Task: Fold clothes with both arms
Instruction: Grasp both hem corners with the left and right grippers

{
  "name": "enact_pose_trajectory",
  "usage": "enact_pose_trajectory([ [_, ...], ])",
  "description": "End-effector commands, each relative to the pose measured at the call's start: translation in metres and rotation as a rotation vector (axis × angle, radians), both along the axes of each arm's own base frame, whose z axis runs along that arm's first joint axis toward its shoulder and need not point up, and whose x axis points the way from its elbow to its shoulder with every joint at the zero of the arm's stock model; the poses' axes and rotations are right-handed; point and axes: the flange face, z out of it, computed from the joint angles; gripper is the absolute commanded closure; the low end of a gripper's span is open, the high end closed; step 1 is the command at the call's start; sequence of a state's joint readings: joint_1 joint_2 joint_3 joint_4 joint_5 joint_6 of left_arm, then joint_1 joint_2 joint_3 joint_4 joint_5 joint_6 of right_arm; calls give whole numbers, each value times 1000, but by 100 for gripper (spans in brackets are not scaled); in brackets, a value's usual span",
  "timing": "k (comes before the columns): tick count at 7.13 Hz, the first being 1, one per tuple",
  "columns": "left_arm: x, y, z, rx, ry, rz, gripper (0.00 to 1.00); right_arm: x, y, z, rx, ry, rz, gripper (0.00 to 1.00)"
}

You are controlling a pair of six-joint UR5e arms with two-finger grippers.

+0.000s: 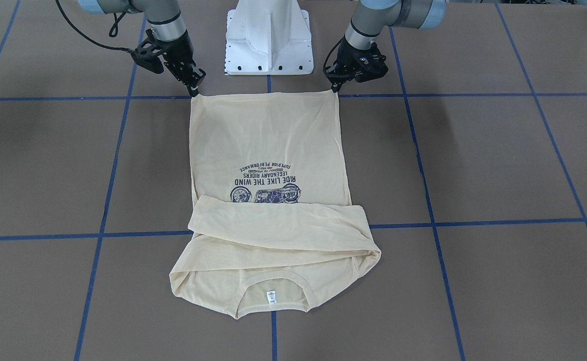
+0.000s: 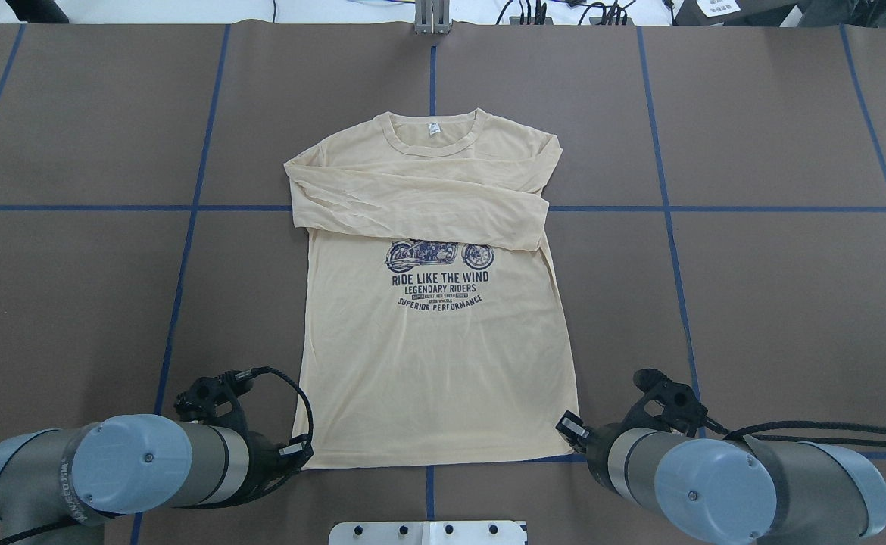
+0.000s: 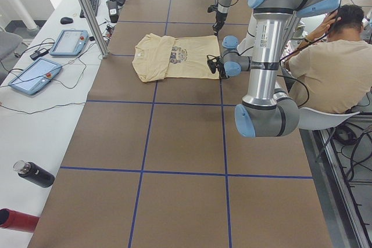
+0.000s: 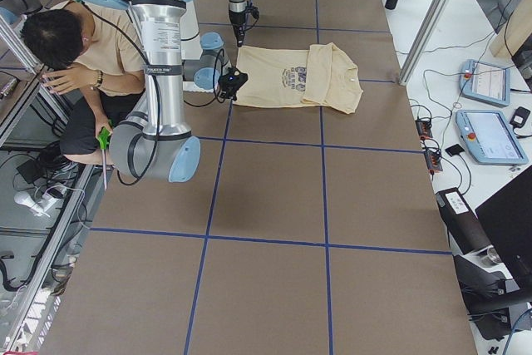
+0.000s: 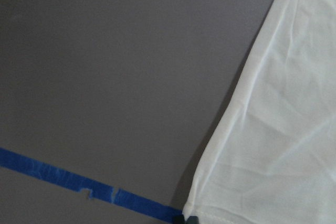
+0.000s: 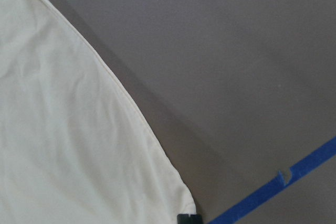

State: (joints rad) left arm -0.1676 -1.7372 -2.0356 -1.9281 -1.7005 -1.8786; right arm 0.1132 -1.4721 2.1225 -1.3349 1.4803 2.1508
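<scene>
My cream T-shirt [image 2: 435,363] lies flat on the table [image 2: 753,303], sleeves crossed over its chest. My left gripper [image 1: 334,89] and right gripper [image 1: 193,92] meet its hem corners; they pinch the cloth. I should lift both evenly, hem toward collar

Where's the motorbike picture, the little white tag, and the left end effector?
motorcycle print [image 2: 439,255], overhead exterior view, middle of the bike.
neck label [image 2: 434,129], overhead exterior view, the tag's centre inside the collar.
left end effector [image 1: 334,88], exterior front-facing view, midway between its fingertips.
</scene>
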Motion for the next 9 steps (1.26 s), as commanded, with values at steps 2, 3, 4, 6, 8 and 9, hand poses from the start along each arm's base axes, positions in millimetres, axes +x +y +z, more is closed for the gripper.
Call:
enact_pose_trajectory([
  [2,-37,12,-47,-30,39,47,100,40,27,-20,0,-48,-47,100],
  [3,-41,13,-54,-72,54,23,100,63,35,-29,-4,-70,-65,100],
  [4,-52,14,-64,-76,78,16,100,75,37,-33,-17,-81,-81,100],
  [6,-63,17,-72,-66,83,32,100,82,39,-41,-45,-101,-71,100],
  [8,-62,11,-71,-68,79,47,100,86,20,-38,-44,-78,-33,100],
  [9,-70,-9,-75,-26,91,24,100,86,-4,-30,-73,-36,-17,100],
])
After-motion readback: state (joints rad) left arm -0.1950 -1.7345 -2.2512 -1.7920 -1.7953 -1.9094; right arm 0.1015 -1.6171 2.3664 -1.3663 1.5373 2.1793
